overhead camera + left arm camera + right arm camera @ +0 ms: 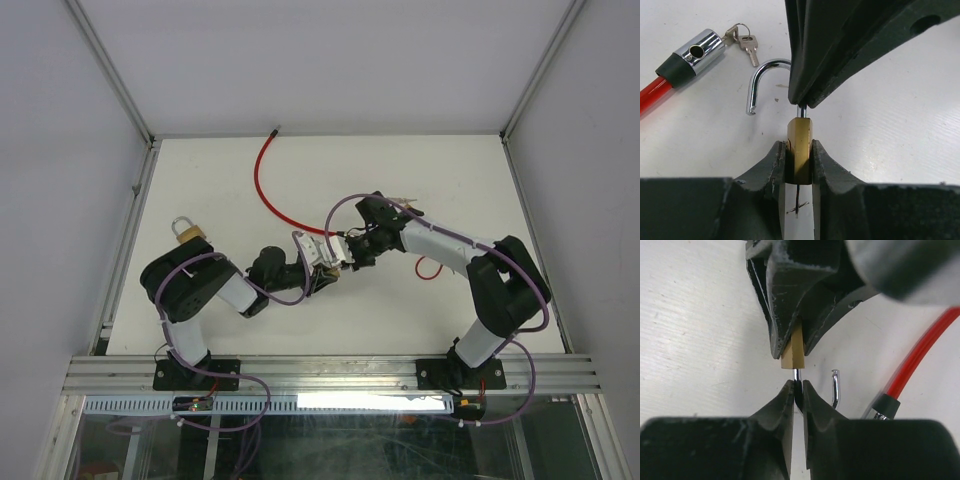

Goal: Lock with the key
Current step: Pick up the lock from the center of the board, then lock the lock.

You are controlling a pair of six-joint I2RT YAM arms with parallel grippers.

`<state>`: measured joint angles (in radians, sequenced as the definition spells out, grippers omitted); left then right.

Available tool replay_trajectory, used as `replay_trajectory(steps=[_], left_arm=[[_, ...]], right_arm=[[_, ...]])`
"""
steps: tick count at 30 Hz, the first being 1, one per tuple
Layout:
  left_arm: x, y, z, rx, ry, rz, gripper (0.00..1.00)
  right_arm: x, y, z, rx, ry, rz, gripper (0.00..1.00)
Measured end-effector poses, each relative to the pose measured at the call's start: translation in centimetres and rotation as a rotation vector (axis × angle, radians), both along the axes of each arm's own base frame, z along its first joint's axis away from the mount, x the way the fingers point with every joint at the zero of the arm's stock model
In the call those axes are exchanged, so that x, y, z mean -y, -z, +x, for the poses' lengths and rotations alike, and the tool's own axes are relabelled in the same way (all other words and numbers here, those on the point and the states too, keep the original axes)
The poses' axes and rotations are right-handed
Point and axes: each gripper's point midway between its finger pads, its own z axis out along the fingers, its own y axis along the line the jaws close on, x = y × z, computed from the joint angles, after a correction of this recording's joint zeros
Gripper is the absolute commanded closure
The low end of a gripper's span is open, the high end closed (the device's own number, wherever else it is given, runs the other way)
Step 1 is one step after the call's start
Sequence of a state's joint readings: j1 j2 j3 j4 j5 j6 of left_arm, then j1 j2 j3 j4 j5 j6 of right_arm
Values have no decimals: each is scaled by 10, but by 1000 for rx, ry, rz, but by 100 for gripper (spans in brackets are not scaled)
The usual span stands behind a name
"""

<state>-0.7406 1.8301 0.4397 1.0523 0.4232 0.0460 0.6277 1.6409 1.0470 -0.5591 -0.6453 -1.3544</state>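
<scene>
At the left of the white desk [450,180], a brass padlock with a closed silver shackle [187,232] sits just beside the left arm's elbow, and neither arm touches it. Further right, a red plastic-coated cable [262,175] curves across the desk. It ends in a chrome cylinder head with a black collar [697,50]. Of two small silver keys on a ring [745,39], one is in the end of that head and the other hangs from the ring, and neither arm holds them.

Near the middle of the desk, the left end effector [799,150] is clamped on the flat sides of a second, small brass padlock body [800,131]. Both fingers press against the brass. The padlock's curved steel shackle [757,82] stands open, with its free end swung clear of the body. The right end effector [797,388] meets it from the opposite side. Its fingers are almost together, pinching the shackle's fixed leg just where it leaves the brass.
</scene>
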Motion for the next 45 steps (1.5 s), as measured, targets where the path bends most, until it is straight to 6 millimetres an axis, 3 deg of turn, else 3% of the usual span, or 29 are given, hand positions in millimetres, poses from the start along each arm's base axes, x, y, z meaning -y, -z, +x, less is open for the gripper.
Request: replay_trajectory(steps=[5,8,11,15,18,21,23,26,32,34,39,45], left_arm=[[-12,-6,-13,21,6,3,100],[-18,-15,-22,36,24,-1,100],[-19,-27,-31,60,63,-16,100],[-19,-46,-42,81,117,-31,100],[-19,-67,-54,110,161,-53,100],[-15,-99,-72,175,230,-113,100],[-13,-116,-82,212,267,-149,100],[-11,-131,-98,239,321,-186,100],[-10,-129,-109,198,349,-187,100],[-10,-127,-109,182,347,-183,100],[-10,-124,-109,151,337,-178,100],[-10,-121,-109,128,334,-177,100]], right_arm=[[-5,-9,-6,-42,11,25,65],[-5,-26,-7,-53,23,55,58],[-3,-56,-7,-59,36,100,45],[2,-107,-12,-54,38,212,16],[9,-142,-35,-44,5,294,6],[16,-162,-64,-29,-42,370,1],[23,-163,-80,-36,-56,404,1],[34,-148,-93,-72,-46,414,1],[34,-133,-101,-140,-44,430,2],[33,-130,-102,-140,-53,436,8],[29,-124,-107,-133,-86,440,34],[21,-124,-110,-107,-128,453,48]])
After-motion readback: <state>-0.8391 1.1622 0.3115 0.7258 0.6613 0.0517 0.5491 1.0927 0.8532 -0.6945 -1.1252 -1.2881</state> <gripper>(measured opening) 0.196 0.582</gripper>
